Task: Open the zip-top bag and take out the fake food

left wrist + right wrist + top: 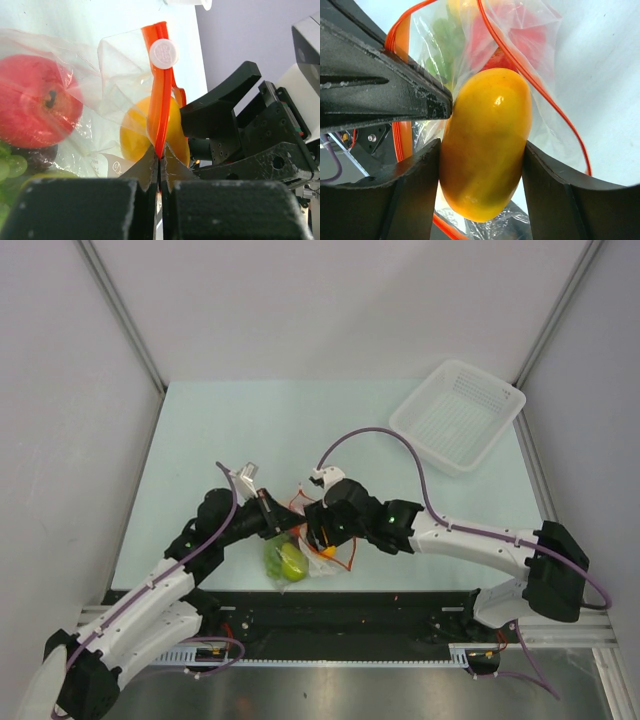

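Right gripper point(481, 172) pinched glossy orange-yellow oval fruit point(487, 125) — left gripper point(159, 167) clamped orange zip strip point(161, 100) of crinkly zip-top bag point(75, 135); green grapes point(7, 167) cut off.

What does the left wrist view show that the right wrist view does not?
Only the left wrist view: the white round slider on the orange strip of the bag, and the left end effector pinched shut on that strip below it.
Both: the right end effector with its fingers on the yellow fruit, which sits in the open bag mouth.
Also in both: the bag, the yellow fruit and the red apple behind the plastic.
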`<state>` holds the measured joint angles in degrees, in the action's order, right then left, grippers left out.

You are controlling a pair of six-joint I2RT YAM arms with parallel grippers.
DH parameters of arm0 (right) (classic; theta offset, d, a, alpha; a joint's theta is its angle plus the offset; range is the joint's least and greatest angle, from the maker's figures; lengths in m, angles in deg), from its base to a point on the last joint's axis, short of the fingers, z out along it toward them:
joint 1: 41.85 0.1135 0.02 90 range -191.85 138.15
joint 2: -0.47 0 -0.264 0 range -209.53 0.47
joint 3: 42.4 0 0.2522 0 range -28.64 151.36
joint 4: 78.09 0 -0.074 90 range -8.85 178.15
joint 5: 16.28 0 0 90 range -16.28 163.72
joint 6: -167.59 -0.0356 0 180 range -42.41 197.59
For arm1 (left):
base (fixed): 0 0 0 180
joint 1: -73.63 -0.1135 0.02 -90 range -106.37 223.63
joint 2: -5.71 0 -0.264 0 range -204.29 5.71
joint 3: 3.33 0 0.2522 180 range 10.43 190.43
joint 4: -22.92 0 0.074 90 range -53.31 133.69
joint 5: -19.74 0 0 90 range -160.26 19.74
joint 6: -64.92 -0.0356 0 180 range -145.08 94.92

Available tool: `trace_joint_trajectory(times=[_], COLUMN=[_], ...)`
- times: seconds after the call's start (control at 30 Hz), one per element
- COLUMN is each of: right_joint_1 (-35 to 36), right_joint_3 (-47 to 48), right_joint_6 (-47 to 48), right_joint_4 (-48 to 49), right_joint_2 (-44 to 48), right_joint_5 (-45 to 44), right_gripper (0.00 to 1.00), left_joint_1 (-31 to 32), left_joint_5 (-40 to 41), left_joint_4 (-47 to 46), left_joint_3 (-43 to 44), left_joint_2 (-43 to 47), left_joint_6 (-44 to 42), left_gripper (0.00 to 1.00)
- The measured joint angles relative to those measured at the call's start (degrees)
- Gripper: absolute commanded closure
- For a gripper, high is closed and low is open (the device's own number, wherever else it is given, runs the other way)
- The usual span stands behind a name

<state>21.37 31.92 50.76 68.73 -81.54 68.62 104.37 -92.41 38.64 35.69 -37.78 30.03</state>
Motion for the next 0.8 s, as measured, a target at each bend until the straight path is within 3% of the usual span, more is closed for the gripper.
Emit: trace_joint_trajectory(times=[0.27,0.53,0.67,0.8], right_joint_1=[-0.07,-3.26,-13.94,-29.09], right_joint_3=[0.07,0.76,0.92,0.83], right_joint_6=[1.86,3.67,4.39,4.2], right_joint_4=[-1.44,-3.23,-4.74,-4.28], right_joint_2=[6.73,17.94,20.13,20.15], right_joint_5=[0.07,-5.22,-10.82,-13.97], right_gripper=[0.96,0.95,0.95,0.95], left_joint_1=[-0.02,0.0,0.0,0.0], left_joint_5=[1.79,3.02,3.1,3.13], left_joint_4=[2.03,4.83,5.38,5.68], left_joint_3=[0.9,1.01,1.33,1.36], left_joint_2=[2.45,2.4,2.4,2.86], left_joint_6=[-0.46,-1.22,-1.66,-1.66], left_gripper=[1.0,1.0,1.0,1.0])
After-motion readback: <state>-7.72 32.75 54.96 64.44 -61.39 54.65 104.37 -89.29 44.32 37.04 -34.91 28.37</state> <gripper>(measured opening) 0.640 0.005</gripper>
